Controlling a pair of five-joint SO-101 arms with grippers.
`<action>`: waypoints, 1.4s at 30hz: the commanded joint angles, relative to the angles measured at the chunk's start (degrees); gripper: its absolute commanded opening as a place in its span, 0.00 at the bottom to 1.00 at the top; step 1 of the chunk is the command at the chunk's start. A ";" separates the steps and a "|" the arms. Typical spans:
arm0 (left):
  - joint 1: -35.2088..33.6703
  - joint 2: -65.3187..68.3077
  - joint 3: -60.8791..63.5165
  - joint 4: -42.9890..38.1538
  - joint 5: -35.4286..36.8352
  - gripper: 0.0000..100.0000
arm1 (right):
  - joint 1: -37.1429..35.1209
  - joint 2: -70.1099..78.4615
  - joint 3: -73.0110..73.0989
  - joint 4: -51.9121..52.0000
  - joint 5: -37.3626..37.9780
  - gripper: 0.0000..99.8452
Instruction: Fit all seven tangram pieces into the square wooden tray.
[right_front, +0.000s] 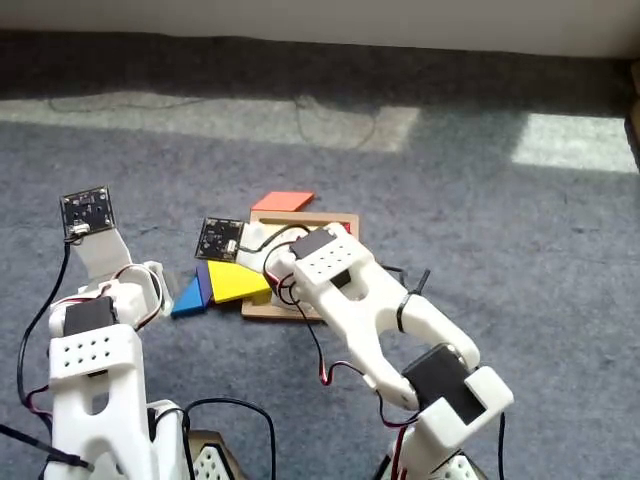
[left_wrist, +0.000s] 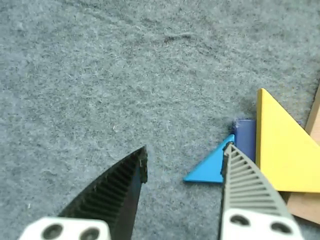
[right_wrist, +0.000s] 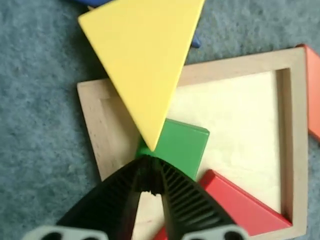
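The square wooden tray (right_front: 300, 216) (right_wrist: 96, 131) holds a green piece (right_wrist: 181, 146) and a red piece (right_wrist: 235, 205). A yellow triangle (right_front: 238, 282) (right_wrist: 142, 60) (left_wrist: 282, 150) lies across the tray's rim, over a dark blue piece (right_front: 204, 283) (left_wrist: 245, 137). My right gripper (right_wrist: 149, 165) (right_front: 268, 268) is shut, its tips just at the triangle's corner above the green piece; whether they touch it I cannot tell. A light blue triangle (right_front: 187, 298) (left_wrist: 210, 170) lies on the carpet beside the dark blue piece. My left gripper (left_wrist: 185, 150) (right_front: 160, 288) stands open over the carpet, one finger by the light blue triangle.
An orange piece (right_front: 282, 201) (right_wrist: 314, 95) lies on the carpet against the tray's far side. Grey carpet (right_front: 480, 230) spreads to the right and beyond the tray. A thin cable (right_front: 330, 125) runs across the carpet at the back.
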 joint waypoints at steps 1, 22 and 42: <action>-0.48 -1.36 -2.51 -2.02 0.35 0.25 | 0.92 4.53 -2.59 -0.57 0.26 0.01; -0.48 -1.36 -2.51 -2.02 0.35 0.25 | 7.69 7.87 -10.24 -10.15 -5.45 0.01; -10.07 -1.36 -4.18 -2.02 5.98 0.25 | -0.40 -5.93 -9.71 -1.98 -23.03 0.21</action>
